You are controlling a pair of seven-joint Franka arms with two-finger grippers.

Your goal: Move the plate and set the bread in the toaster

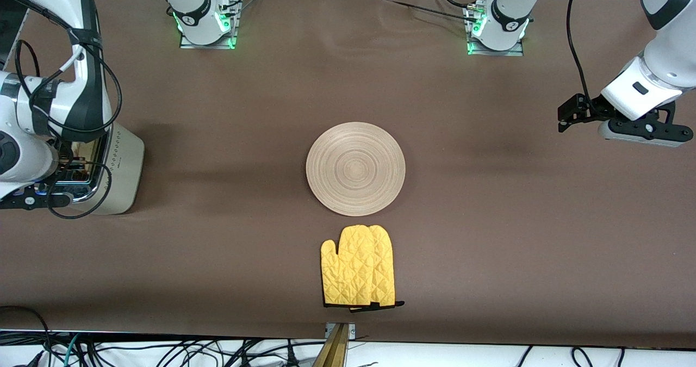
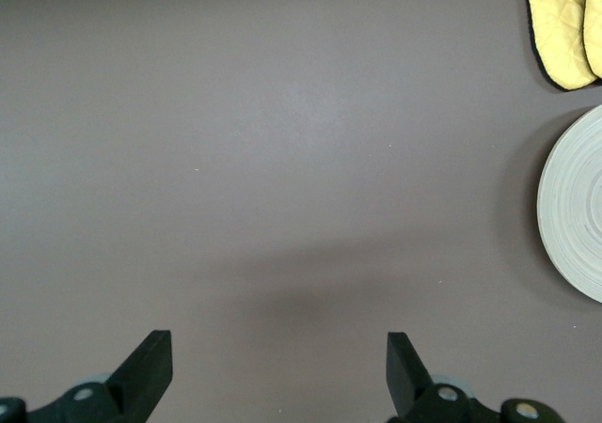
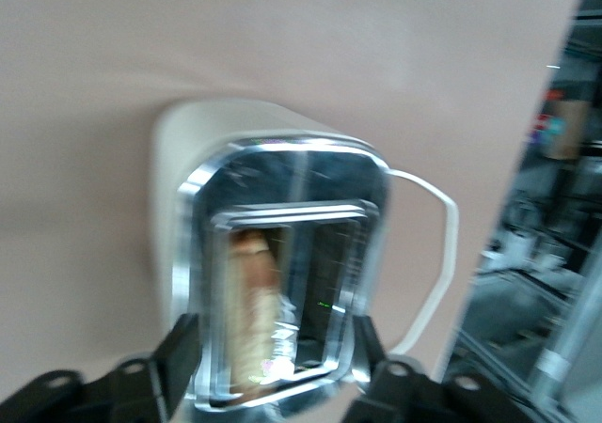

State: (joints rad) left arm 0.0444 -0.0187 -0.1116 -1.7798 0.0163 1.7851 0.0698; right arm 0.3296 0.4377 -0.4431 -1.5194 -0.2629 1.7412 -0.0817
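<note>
We are holding our right tool [image 3: 273,371] directly over the toaster [image 1: 117,163], at the right arm's end of the desk [image 1: 489,236]. Its two dark fingers [image 3: 174,357] are spread wide, one on each side of the chrome top, and they are gripping nothing. Just below the tool, in the right wrist view, the bread [image 3: 252,310] is standing on edge inside one slot, with its pale brown face and darker crust showing. We judge that the bread is already in place, and that the tool is sitting open above it because the slice has been let go there.

Moving outward from that tool, a white cord [image 3: 437,254] is looping away from the toaster's side. A row of small marks is running along the cream wall in the front view, but we are not able to read them as writing, and no brand name is showing.

Well away from the right tool, toward the middle of the desk, the plate [image 1: 355,168] is lying flat and bare, its ring grooves facing up. A yellow oven mitt [image 1: 359,266] is lying just beside it, nearer to the front camera.

Our left tool [image 2: 277,371] is hanging over bare desk at the left arm's end, fingers [image 2: 150,367] wide apart and empty. The plate's rim and the mitt are showing well apart from it, so we judge this arm to be waiting.
</note>
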